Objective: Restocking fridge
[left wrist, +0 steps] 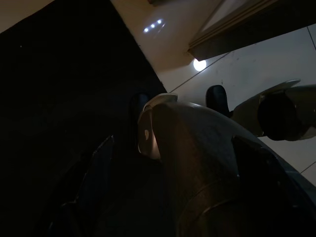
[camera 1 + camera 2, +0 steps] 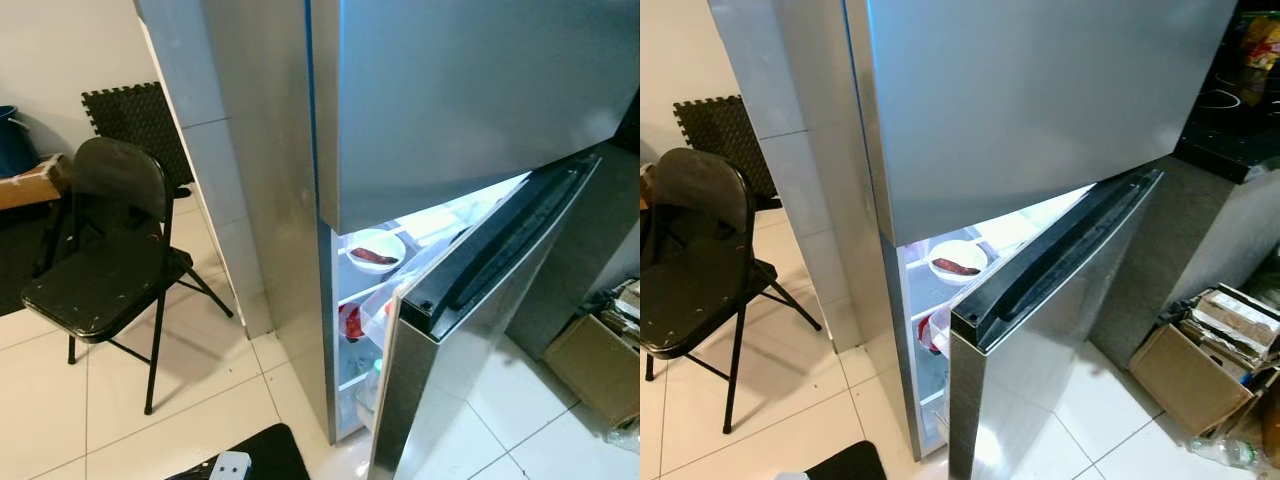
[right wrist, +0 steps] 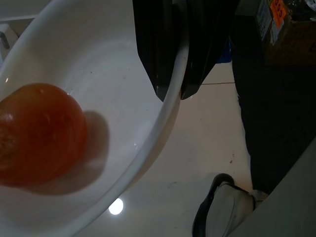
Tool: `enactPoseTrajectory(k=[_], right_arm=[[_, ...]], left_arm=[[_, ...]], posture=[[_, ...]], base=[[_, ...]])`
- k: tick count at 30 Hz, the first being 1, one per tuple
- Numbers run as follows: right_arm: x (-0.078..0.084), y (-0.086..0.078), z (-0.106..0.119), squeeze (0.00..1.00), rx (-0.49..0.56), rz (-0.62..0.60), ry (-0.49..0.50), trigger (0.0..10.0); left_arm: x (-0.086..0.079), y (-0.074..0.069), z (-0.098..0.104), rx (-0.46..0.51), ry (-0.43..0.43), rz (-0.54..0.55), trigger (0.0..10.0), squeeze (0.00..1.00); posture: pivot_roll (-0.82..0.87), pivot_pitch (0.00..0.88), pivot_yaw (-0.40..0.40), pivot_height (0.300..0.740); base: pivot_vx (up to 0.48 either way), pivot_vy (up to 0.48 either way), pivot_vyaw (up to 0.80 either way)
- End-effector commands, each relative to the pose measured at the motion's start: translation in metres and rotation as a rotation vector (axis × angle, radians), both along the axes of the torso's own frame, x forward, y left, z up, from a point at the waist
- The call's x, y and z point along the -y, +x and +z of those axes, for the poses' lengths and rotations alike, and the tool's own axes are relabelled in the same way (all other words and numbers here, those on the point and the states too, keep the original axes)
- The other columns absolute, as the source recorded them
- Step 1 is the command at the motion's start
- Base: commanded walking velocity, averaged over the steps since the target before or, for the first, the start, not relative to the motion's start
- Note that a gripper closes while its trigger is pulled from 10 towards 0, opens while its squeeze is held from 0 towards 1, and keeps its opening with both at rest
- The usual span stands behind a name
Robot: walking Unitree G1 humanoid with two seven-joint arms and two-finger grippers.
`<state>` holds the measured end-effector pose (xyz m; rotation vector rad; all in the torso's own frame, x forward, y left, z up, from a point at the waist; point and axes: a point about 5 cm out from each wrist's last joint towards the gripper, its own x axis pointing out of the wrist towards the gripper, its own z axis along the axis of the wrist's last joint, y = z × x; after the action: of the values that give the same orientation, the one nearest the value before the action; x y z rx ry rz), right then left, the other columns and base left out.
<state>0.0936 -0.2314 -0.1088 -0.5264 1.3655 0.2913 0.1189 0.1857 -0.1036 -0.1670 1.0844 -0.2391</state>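
In the right wrist view my right gripper is shut on the rim of a white bowl, one black finger inside and one outside. A red-orange tomato lies in that bowl, held above the tiled floor. Ahead stands a steel fridge with its lower door partly open and the inside lit. On a fridge shelf sits another white bowl with something red in it. A red item lies on the shelf below. My left gripper hangs in the dark by my body.
A black folding chair stands on the white tiles to the fridge's left. A cardboard box of packets sits on the floor to the right. A black mat lies at my feet. A dark counter is at the far right.
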Motion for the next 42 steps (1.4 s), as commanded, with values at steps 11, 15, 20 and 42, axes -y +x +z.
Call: enactPoseTrajectory(k=[11,15,20,42], right_arm=[[0.017,-0.007,0.003,0.0,-0.007,-0.005,-0.022,10.0],[0.02,-0.009,0.003,0.0,-0.01,-0.004,-0.026,10.0],[0.014,-0.008,0.002,0.0,-0.009,0.001,-0.02,10.0],[0.003,-0.006,-0.001,0.0,-0.007,-0.001,-0.004,10.0]], left_arm=[[0.003,-0.002,-0.002,-0.016,0.018,-0.02,10.0,0.0],[0.004,-0.005,-0.003,-0.021,0.021,-0.029,10.0,0.0],[0.004,-0.006,-0.003,-0.022,0.02,-0.029,10.0,0.0],[0.01,-0.008,-0.004,-0.022,0.014,-0.049,10.0,0.0]], posture=[[0.01,0.0,-0.036,0.74],[0.01,0.0,-0.037,0.74],[0.01,0.0,-0.038,0.74],[0.0,0.0,-0.036,0.74]], base=[[-0.169,0.0,0.0],[-0.328,0.0,0.0],[-0.333,0.0,0.0],[-0.329,0.0,0.0]])
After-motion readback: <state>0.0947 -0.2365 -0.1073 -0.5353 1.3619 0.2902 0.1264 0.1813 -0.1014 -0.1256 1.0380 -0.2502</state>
